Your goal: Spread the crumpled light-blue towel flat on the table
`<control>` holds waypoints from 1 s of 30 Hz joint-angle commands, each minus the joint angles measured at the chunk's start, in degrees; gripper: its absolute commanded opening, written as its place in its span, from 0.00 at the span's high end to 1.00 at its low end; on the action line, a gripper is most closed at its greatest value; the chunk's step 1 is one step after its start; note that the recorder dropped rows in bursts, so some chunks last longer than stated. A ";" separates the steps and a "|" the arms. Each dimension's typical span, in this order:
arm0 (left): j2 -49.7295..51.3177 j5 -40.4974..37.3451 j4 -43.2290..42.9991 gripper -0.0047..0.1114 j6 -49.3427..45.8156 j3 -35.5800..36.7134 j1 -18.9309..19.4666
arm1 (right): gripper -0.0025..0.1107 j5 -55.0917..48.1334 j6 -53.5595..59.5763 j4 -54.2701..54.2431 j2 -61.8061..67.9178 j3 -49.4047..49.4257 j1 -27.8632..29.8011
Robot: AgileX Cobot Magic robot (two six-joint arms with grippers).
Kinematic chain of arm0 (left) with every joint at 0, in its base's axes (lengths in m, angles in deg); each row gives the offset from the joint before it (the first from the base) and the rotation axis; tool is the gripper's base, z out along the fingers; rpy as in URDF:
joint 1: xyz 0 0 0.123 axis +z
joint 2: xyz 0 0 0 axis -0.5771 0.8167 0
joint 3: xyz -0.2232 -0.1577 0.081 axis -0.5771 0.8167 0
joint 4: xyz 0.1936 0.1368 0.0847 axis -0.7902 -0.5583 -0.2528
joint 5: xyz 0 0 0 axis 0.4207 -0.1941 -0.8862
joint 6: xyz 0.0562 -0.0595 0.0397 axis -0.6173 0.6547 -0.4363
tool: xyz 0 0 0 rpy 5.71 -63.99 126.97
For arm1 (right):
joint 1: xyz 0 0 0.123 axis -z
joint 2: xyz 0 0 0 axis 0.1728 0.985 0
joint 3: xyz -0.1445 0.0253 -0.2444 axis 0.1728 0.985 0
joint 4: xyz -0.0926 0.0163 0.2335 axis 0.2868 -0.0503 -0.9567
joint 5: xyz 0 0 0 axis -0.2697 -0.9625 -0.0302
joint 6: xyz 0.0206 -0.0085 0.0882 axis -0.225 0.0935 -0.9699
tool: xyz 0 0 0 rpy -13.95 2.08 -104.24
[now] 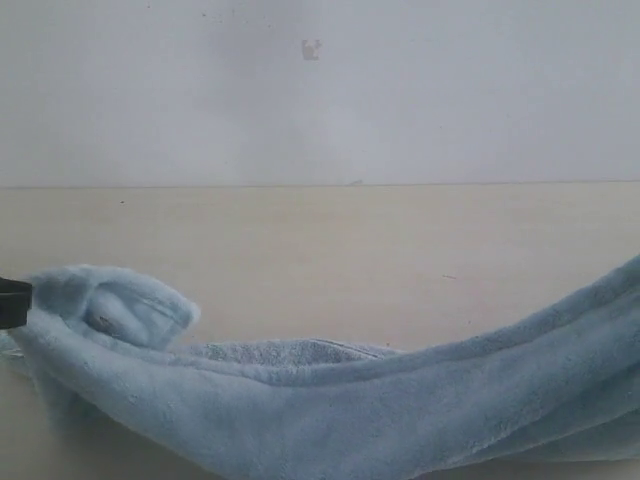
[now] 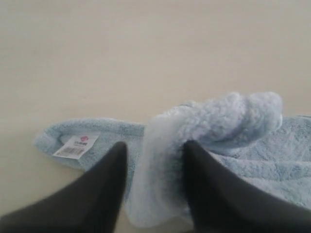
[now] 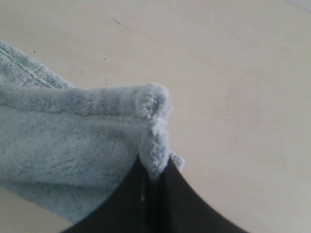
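Towel [image 1: 350, 410] pinched by right gripper [image 3: 154, 167], left gripper [image 2: 154, 145] parted.

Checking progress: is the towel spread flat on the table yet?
No, the towel is a rumpled band with one end lifted off the table.

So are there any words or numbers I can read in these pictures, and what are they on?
Nothing can be read.
On the white label at a corner of the towel: a pink round logo, a line of tiny print and a barcode, all too blurred to read.
On the table and the wall: no writing, only a small grey smudge on the wall.
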 commanded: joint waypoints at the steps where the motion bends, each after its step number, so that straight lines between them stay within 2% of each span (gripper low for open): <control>1: 4.75 2.80 2.33 0.35 0.45 0.21 0.03 | 0.98 0.88 -0.11 -0.05 -0.26 0.31 -0.15; 5: 4.55 3.40 4.15 0.35 0.45 -0.87 -0.07 | 0.98 0.88 -0.11 -0.05 -0.26 0.31 -0.15; 9: 3.40 0.59 4.15 0.35 -0.14 -3.34 -0.07 | 0.98 1.15 -0.11 -0.05 -0.26 0.34 -0.15; 12: 3.52 -4.09 4.59 0.35 -4.88 -5.77 -1.90 | 0.98 1.60 -0.11 -0.05 -0.26 0.34 -0.15; 16: 5.50 -7.61 12.34 0.35 -18.14 -9.47 -6.35 | 0.98 1.89 -0.11 -0.20 -0.26 0.34 -0.15; 18: 7.44 -7.71 14.99 0.35 -24.11 -11.68 -8.04 | 0.98 1.87 -0.11 -0.33 -0.26 0.34 -0.15; 21: 12.60 -8.90 14.85 0.35 -26.96 -15.24 -9.78 | 0.98 1.87 -0.11 -0.55 -0.26 0.34 -0.15; 24: 19.10 -14.71 14.39 0.35 -29.57 -20.14 -10.58 | 0.98 1.87 -0.11 -0.77 -0.26 0.34 -0.15; 30: 32.10 -25.52 5.22 0.35 -27.89 -31.22 -12.62 | 0.98 1.87 0.00 -1.10 -0.26 0.34 -0.15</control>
